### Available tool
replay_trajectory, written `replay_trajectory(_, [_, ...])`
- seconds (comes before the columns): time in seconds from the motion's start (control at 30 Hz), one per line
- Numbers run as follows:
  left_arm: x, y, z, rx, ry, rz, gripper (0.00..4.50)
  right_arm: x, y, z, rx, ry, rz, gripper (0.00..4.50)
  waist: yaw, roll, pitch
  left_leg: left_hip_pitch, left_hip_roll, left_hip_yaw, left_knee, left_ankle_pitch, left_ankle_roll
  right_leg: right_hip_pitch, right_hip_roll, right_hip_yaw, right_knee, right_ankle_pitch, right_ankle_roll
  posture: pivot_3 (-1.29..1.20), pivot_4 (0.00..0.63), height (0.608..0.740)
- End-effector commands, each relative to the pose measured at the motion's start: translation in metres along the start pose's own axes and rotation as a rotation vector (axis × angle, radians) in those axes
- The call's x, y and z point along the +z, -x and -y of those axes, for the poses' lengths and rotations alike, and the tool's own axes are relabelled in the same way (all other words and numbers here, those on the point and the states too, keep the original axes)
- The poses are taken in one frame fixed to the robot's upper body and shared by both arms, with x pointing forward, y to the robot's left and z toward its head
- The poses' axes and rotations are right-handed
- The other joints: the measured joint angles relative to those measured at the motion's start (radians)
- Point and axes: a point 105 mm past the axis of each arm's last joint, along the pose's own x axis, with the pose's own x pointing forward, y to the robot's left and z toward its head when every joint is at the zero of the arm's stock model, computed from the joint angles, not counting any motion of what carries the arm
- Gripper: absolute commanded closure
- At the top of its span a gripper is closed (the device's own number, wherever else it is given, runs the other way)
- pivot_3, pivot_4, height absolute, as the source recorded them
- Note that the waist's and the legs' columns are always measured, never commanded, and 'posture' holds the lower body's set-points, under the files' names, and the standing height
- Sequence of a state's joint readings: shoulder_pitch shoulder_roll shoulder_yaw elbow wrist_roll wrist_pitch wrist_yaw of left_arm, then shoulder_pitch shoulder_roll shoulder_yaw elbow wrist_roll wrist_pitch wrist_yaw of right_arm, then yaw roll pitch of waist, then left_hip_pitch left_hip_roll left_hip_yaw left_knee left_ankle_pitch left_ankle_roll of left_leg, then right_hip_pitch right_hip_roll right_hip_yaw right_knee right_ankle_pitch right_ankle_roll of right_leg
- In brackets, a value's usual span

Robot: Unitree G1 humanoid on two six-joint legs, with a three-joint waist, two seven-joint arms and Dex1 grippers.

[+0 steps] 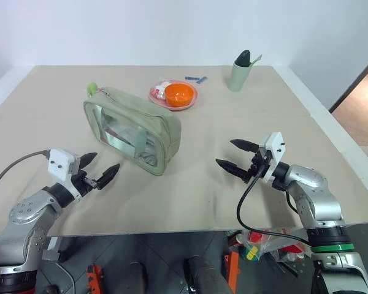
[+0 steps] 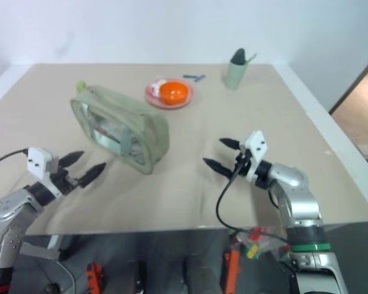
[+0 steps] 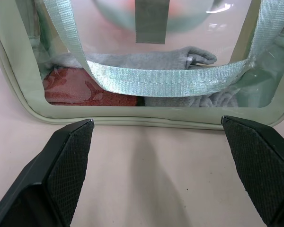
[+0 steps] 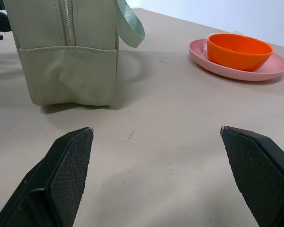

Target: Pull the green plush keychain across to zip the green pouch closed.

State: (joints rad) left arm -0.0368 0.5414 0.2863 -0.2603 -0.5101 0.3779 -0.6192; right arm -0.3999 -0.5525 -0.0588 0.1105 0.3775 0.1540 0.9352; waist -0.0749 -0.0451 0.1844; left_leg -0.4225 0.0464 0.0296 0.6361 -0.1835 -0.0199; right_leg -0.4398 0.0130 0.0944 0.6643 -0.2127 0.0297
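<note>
Pouch point(image 1: 133, 130) is laid on the surface point(image 1: 190, 184) between the two tools, nearer the left tool point(image 1: 100, 169), whose fingers are spread and pointed at the clear front window. Keychain point(image 1: 92, 89) is seen at the pouch's far left top corner, well apart from both tools. Right tool point(image 1: 238, 155) is spread too, aimed at the pouch's end, nothing pinched.
</note>
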Motion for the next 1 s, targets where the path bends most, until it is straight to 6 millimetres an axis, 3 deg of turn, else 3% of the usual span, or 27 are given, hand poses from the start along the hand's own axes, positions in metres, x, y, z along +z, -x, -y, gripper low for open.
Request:
replay_trajectory(0.03, [0.018,0.002,-0.001,-0.015,-0.057,0.032,0.04,0.009,0.005,0.006,-0.015,0.045,0.028,0.04,0.000,0.000,0.000,0.000,0.000,0.000,0.000,0.000,0.000,0.000,0.000,0.000,0.000,0.000,0.000,0.00,0.150,0.740])
replay_trajectory(0.33, [0.028,-0.004,0.010,-0.118,-0.074,0.048,0.04,0.009,0.002,0.007,-0.010,0.030,0.042,0.04,0.000,0.000,0.000,0.000,0.000,0.000,0.000,0.000,0.000,0.000,0.000,0.000,0.000,0.000,0.000,0.00,0.150,0.740])
replay_trajectory(0.5, [0.032,-0.001,0.026,-0.213,-0.079,0.056,0.04,0.021,-0.001,0.006,0.008,0.011,0.065,0.04,0.000,0.000,0.000,0.000,0.000,0.000,0.000,0.000,0.000,0.000,0.000,0.000,0.000,0.000,0.000,0.00,0.150,0.740])
replay_trajectory(0.63, [0.038,0.013,0.067,-0.403,-0.034,0.048,0.04,0.068,-0.028,0.012,0.016,-0.046,0.169,0.04,-0.012,0.002,0.001,0.000,0.001,0.004,0.000,0.000,0.000,-0.002,0.000,0.003,0.000,0.001,0.000,0.00,0.150,0.740])
replay_trajectory(0.77, [0.043,0.023,0.090,-0.506,-0.020,0.033,0.04,0.094,-0.063,0.005,0.079,-0.067,0.211,0.04,-0.015,0.002,0.001,0.000,0.001,0.002,0.000,0.000,0.000,-0.001,0.001,0.002,0.001,0.001,0.000,0.00,0.150,0.740])
replay_trajectory(1.0, [0.055,0.026,0.097,-0.539,-0.037,0.048,0.04,0.099,-0.105,-0.008,0.192,-0.059,0.193,0.04,-0.008,0.002,0.001,-0.001,0.002,-0.001,-0.001,0.000,0.000,-0.001,0.002,-0.001,0.001,0.000,-0.002,0.00,0.150,0.740])
